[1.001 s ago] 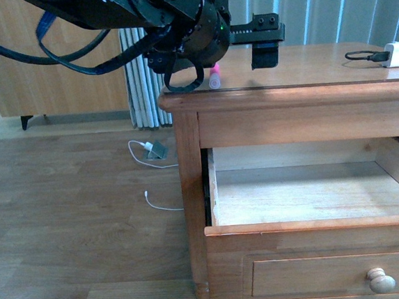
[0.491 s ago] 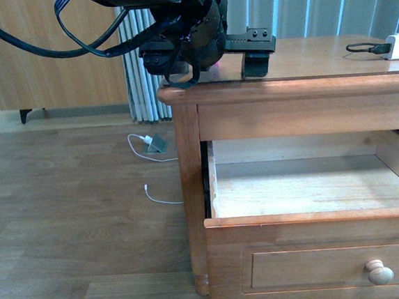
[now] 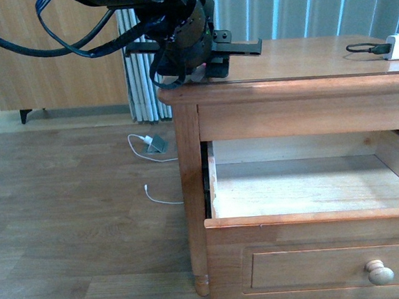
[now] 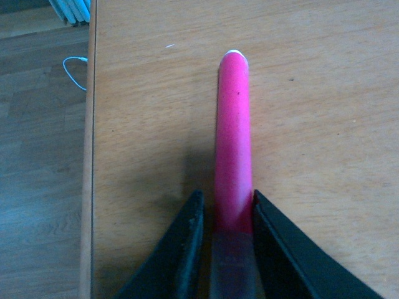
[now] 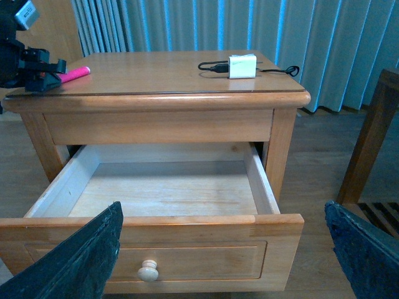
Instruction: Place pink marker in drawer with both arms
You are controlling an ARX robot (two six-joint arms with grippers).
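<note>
Left end effector point(image 4: 227, 196) straddling pink marker point(image 4: 233, 124) on cabinet point(image 5: 156, 99), drawer point(image 5: 149, 219) open

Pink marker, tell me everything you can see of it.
The pink marker is a smooth, hot-pink cylinder, plastic by its look, with a thin whitish rim at its free end. It lies flat on the cabinet top near its left edge. The left gripper straddles its other end, one black finger on each side; nothing else touches it.
</note>
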